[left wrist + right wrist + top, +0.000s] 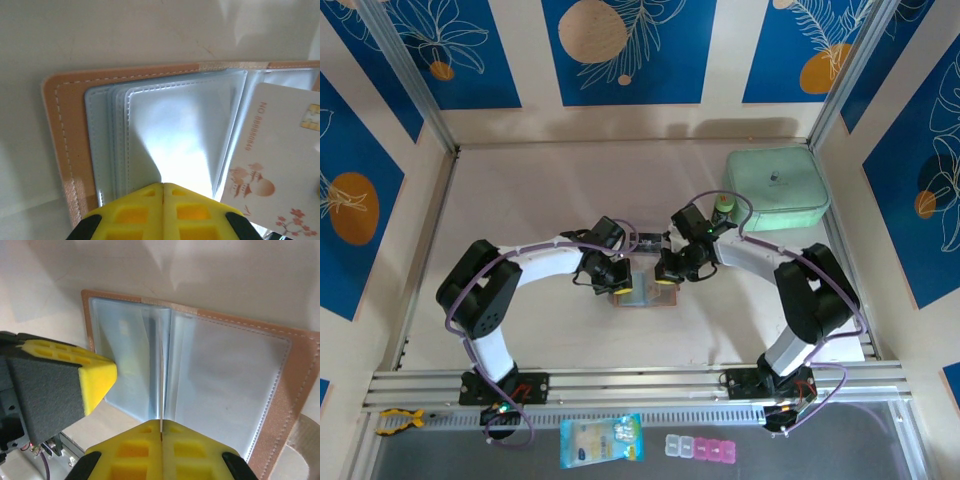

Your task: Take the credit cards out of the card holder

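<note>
- an open tan card holder [643,293] lies flat near the middle of the pale counter [530,190], between the two hands.
- the left hand [163,210] is clenched, its yellow pads pressed together at the near edge of the holder's clear sleeves [180,130]; we cannot tell whether a sleeve is pinched between them.
- the right hand [161,450] is clenched on a credit card [280,165], which its wrist camera sees edge-on, standing over the holder close to the fold.
- this card is pale, with a printed number, a gold chip and a small reddish pagoda drawing.
- a mint-green case [775,190] sits at the far right of the counter, well apart from the holder.
</note>
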Robot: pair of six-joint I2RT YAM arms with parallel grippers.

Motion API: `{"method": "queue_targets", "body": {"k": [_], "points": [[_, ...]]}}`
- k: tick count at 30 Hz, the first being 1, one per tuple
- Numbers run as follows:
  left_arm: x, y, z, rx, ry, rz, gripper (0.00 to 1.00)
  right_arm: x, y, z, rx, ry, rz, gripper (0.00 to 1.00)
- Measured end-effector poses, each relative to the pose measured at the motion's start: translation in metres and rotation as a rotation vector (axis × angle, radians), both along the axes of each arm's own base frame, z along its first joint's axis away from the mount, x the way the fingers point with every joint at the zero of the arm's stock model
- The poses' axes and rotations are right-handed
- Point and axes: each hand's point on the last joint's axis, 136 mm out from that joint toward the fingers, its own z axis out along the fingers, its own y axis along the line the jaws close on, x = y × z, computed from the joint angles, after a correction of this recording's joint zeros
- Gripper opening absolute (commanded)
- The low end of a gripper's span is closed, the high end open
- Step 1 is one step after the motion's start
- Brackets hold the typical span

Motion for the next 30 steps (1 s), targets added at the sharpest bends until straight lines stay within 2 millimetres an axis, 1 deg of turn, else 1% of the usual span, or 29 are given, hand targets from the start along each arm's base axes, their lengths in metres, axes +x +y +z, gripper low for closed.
{"method": "queue_targets", "body": {"k": [3, 8, 12, 15, 17, 20, 26, 30], "points": [[0.001, -0.001, 0.000, -0.004, -0.005, 0.000, 0.08, 0.001, -0.003, 0.006, -0.004, -0.019, 0.004, 0.00], [0.000, 0.000, 0.001, -0.009, -0.012, 0.001, 0.10, 0.009, -0.007, 0.017, -0.018, -0.061, 0.030, 0.00], [0.001, 0.000, 0.006, -0.018, -0.024, 0.002, 0.10, 0.015, -0.008, 0.027, -0.029, -0.121, 0.099, 0.00], [0.003, 0.000, 0.010, -0.029, -0.037, 0.004, 0.10, 0.020, -0.008, 0.042, -0.040, -0.178, 0.174, 0.00], [0.004, 0.003, 0.013, -0.033, -0.047, 0.012, 0.10, 0.029, -0.008, 0.056, -0.046, -0.234, 0.228, 0.00], [0.006, 0.007, 0.017, -0.037, -0.059, 0.023, 0.10, 0.044, -0.012, 0.068, -0.076, -0.305, 0.286, 0.00], [0.007, 0.018, 0.021, -0.039, -0.074, 0.051, 0.10, 0.078, -0.026, 0.078, -0.166, -0.396, 0.389, 0.00], [0.005, 0.024, 0.023, -0.039, -0.080, 0.060, 0.10, 0.091, -0.027, 0.086, -0.185, -0.479, 0.520, 0.00]]}}
